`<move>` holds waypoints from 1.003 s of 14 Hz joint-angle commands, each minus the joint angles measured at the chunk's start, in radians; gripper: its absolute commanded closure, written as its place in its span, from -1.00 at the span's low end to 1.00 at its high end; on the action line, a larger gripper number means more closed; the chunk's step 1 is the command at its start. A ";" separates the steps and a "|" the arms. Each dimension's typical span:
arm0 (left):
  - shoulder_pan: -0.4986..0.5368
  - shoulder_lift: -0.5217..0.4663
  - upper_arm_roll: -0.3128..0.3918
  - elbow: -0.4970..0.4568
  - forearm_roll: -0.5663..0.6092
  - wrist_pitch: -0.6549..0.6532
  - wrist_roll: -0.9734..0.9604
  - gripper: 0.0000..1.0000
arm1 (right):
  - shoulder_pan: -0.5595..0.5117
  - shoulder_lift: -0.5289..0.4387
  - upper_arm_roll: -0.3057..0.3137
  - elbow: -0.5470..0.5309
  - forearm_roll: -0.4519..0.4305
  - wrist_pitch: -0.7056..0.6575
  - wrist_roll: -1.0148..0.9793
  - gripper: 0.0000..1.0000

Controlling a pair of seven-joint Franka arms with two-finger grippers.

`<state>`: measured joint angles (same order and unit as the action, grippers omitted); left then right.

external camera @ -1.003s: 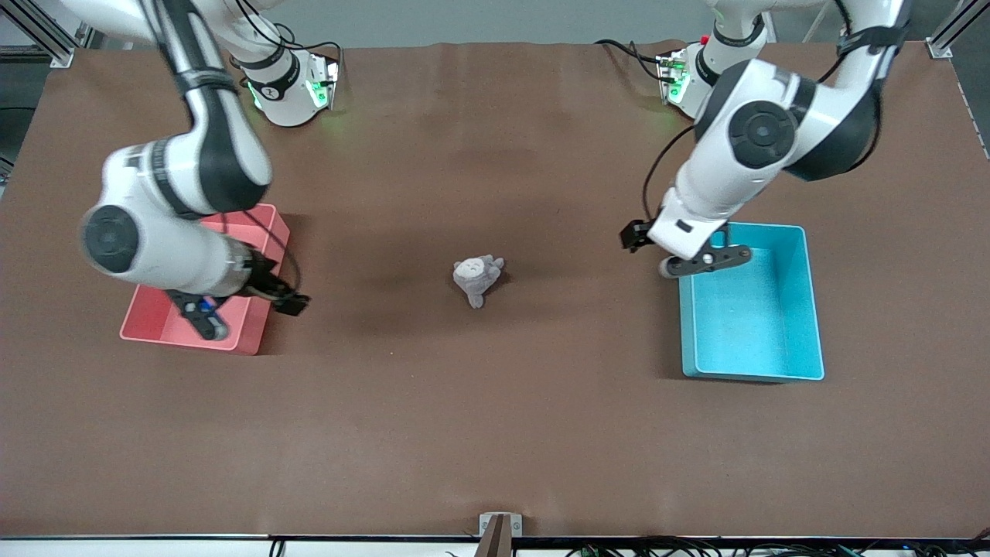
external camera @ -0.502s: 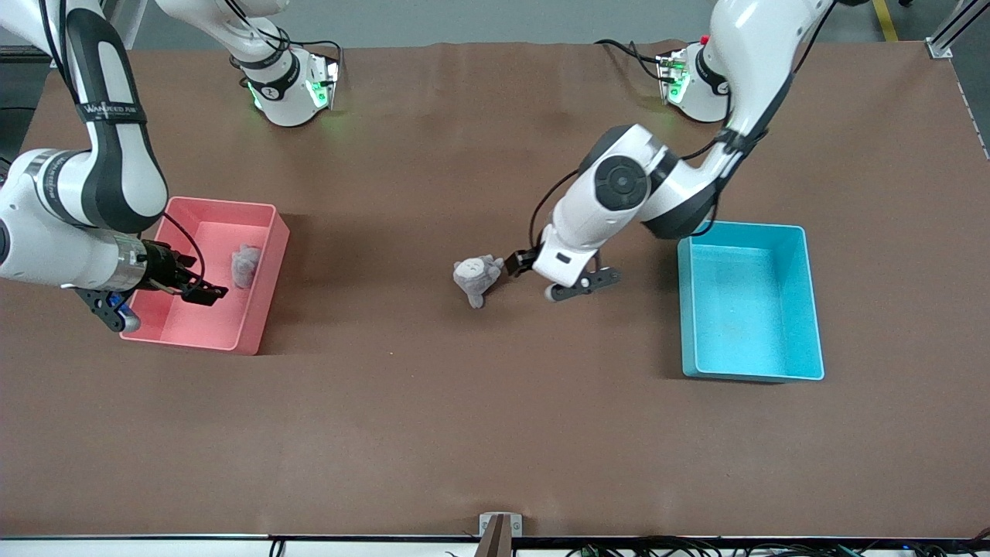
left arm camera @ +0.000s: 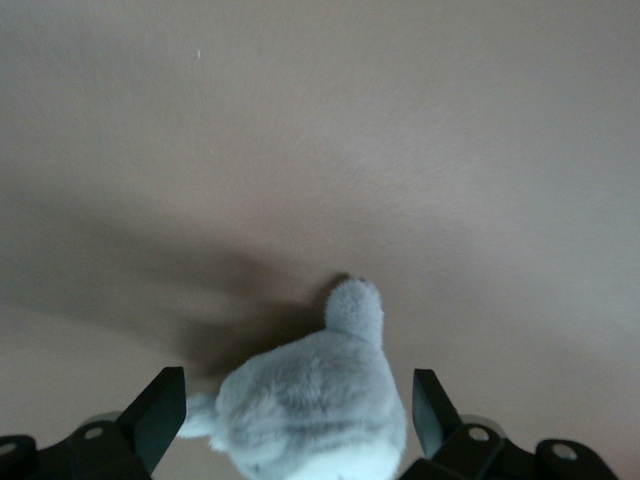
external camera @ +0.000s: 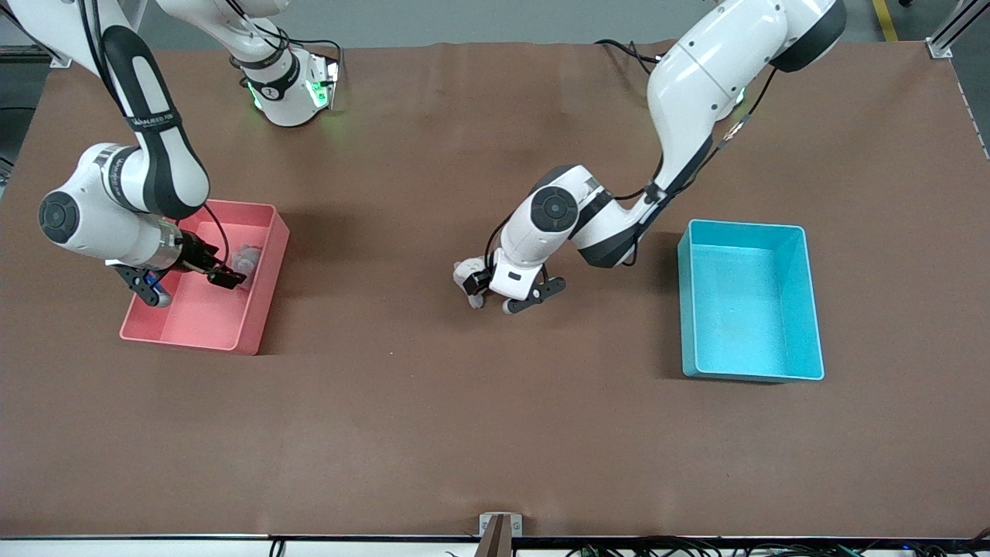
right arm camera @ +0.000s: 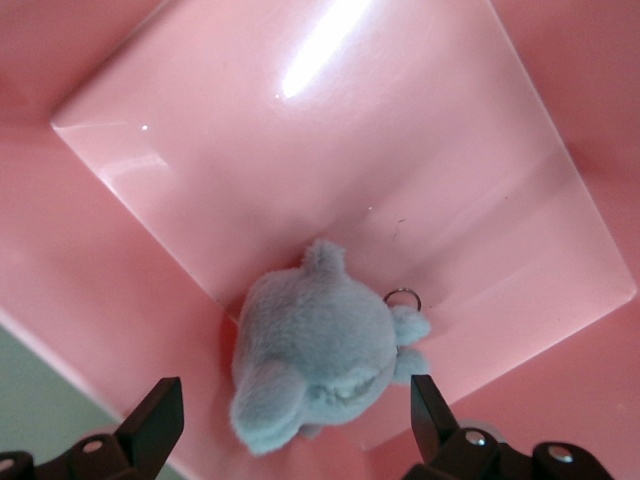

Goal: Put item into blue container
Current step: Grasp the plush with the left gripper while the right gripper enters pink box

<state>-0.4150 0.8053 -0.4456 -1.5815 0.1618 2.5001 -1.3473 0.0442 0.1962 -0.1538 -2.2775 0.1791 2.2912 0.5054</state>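
Pictured at mid-table: a small grey plush toy (external camera: 466, 275), pale-faced, soft and fuzzy, with a rounded nub sticking out of its body in the left wrist view (left arm camera: 315, 405). Lying on the brown table (external camera: 495, 433), roughly midway between the two bins, well apart from the blue container (external camera: 749, 300), a light cyan rectangular bin with straight walls and a thin rim, standing toward the left arm's end of the table.

Over the toy now, the left gripper (external camera: 483, 290), fingers spread wide with the plush between them and not pinched. Half a second ago just beside the toy; a second ago up at the blue container's corner.

At the right arm's end, the pink bin (external camera: 255, 329), with a second grey plush (right arm camera: 315, 350) inside, a small metal ring at its side. Low over that plush, the right gripper (external camera: 224, 277), fingers also spread, nothing held. A second ago above the bin's nearer part; half a second ago drawn off at the bin's edge, the plush lying uncovered.

Readable on the right arm's black band: lettering, too small to make out.
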 commanded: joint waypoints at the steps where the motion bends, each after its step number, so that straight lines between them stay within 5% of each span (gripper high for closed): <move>1: -0.085 0.034 0.062 0.040 0.012 0.005 -0.053 -0.98 | -0.027 -0.024 0.020 -0.077 -0.006 0.092 -0.002 -1.00; 2: -0.085 0.038 0.062 0.040 0.009 0.005 -0.053 -0.77 | -0.029 -0.011 0.020 -0.077 -0.006 0.102 -0.002 -1.00; 4: -0.087 0.054 0.062 0.041 0.010 0.008 -0.053 0.06 | -0.030 0.006 0.020 -0.080 -0.004 0.105 -0.002 -1.00; 7: -0.105 0.057 0.062 0.041 0.018 0.022 -0.047 0.87 | -0.038 0.025 0.022 -0.080 -0.001 0.111 -0.002 -1.00; 14: -0.013 -0.084 0.065 0.005 0.116 -0.027 0.008 0.99 | -0.035 0.063 0.023 -0.083 0.039 0.122 -0.002 -1.00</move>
<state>-0.4776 0.8156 -0.3829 -1.5321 0.2336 2.5126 -1.3668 0.0334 0.2542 -0.1523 -2.3437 0.1956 2.3948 0.5057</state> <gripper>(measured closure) 0.771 0.000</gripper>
